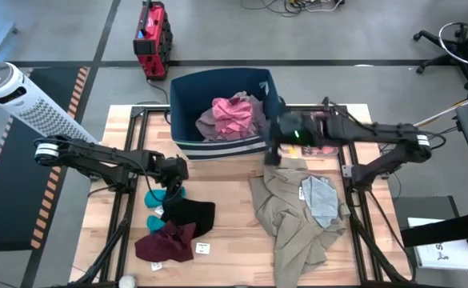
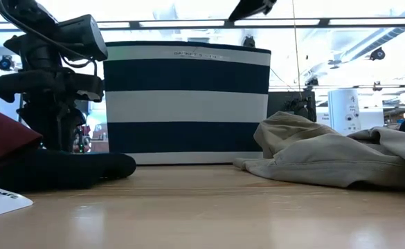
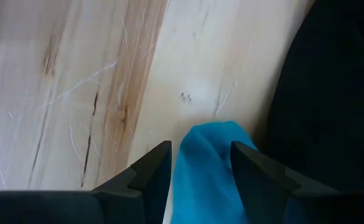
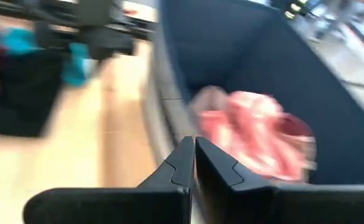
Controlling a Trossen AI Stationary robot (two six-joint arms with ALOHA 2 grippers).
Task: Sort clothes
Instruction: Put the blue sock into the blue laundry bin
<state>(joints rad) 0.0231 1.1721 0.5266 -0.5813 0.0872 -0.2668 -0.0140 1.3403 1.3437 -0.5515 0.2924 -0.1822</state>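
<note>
A teal piece point(image 1: 155, 197) lies on the table's left half, beside a black piece point(image 1: 192, 214) and a maroon piece point(image 1: 166, 242). My left gripper point(image 1: 174, 181) points down, part open around the teal piece point(image 3: 206, 174). Pink and mauve garments point(image 1: 234, 116) lie in the navy striped bin point(image 1: 187, 104). Khaki trousers point(image 1: 294, 216) lie spread at the right, a pale grey piece point(image 1: 322, 200) resting on them. My right gripper point(image 4: 195, 148) is shut and empty, above the bin's near right corner point(image 1: 272, 148). My left gripper has the teal piece's end point(image 3: 201, 155) between its two fingers, coming from above and pointing down. The cloth fills the gap between the fingers. Its tip point(image 3: 218, 127) lies on the table past the fingers, next to the black piece point(image 3: 331, 106).
The bin stands at the table's far middle, and in the low view point(image 2: 187, 104) it blocks the centre. A small white label point(image 1: 203, 248) lies by the maroon piece. A white fan point(image 1: 26, 104) stands off the left edge and a red device point(image 1: 152, 36) on the floor behind.
</note>
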